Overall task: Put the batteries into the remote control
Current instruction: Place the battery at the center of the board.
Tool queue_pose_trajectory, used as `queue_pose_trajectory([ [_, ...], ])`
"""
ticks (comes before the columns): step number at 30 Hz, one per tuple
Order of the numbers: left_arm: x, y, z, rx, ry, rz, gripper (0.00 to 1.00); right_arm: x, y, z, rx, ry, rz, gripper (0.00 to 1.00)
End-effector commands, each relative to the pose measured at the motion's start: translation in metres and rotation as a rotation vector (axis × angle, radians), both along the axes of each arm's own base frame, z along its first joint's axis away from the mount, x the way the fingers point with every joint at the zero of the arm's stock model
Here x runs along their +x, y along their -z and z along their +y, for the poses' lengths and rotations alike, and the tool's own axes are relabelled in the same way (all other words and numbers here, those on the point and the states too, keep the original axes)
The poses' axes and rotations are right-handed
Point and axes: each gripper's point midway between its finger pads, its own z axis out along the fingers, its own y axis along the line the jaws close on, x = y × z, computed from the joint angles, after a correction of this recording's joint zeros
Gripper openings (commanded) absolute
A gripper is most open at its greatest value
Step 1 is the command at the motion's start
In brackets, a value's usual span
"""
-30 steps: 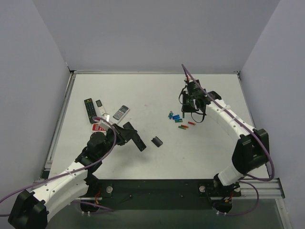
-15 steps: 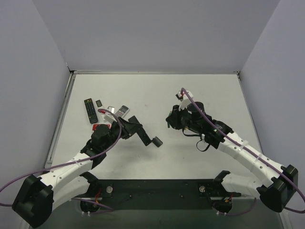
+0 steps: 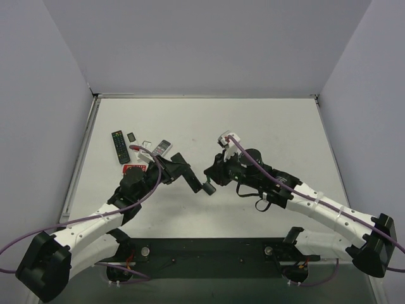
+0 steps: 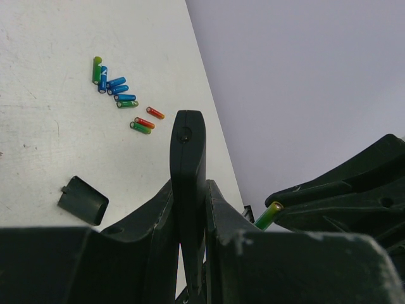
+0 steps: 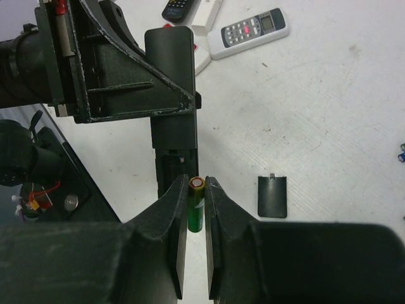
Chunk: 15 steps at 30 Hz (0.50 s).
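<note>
My left gripper (image 4: 188,187) is shut on the slim black remote control (image 4: 187,152), holding it on edge above the table (image 3: 272,126). In the right wrist view the remote control (image 5: 171,69) points toward me, its open battery bay (image 5: 173,163) facing up. My right gripper (image 5: 197,183) is shut on a green battery with a yellow tip (image 5: 195,208), just short of that bay. The small black cover (image 5: 273,196) lies flat on the table beside it. Several loose batteries (image 4: 117,90), blue, green and orange-red (image 4: 155,113), lie in a cluster farther off. In the top view the right arm (image 3: 285,187) hides them.
A black remote with coloured buttons (image 3: 119,146), a white remote (image 3: 161,149) and a red-and-white remote (image 3: 134,169) lie at the left of the table, with another white remote beside them. Walls close in the table's left, back and right edges.
The right arm has swung from the battery cluster at the back right to the centre, carrying the green battery up to the remote. The left arm has shifted the remote slightly right.
</note>
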Motion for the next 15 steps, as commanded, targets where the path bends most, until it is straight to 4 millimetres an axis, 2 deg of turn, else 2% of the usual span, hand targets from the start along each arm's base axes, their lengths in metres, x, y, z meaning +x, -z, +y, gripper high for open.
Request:
queue_pose_trajectory([
  [1, -0.005, -0.016, -0.002, -0.071, 0.021, -0.058, 0.0, -0.006, -0.008, 0.014, -0.006, -0.057, -0.012, 0.0],
  [9, -0.008, -0.011, -0.002, -0.084, 0.028, -0.062, 0.0, -0.017, 0.012, 0.023, -0.13, -0.12, 0.05, 0.0],
  [12, -0.007, -0.004, 0.0, -0.065, 0.017, -0.055, 0.0, -0.004, 0.025, 0.011, -0.204, -0.041, 0.062, 0.0],
  [13, -0.008, 0.002, 0.001, -0.04, 0.011, -0.058, 0.0, -0.002, 0.037, 0.0, -0.274, -0.005, 0.088, 0.0],
  [15, -0.007, 0.014, 0.007, 0.0, -0.017, -0.036, 0.0, 0.005, 0.053, -0.009, -0.347, 0.023, 0.149, 0.0],
])
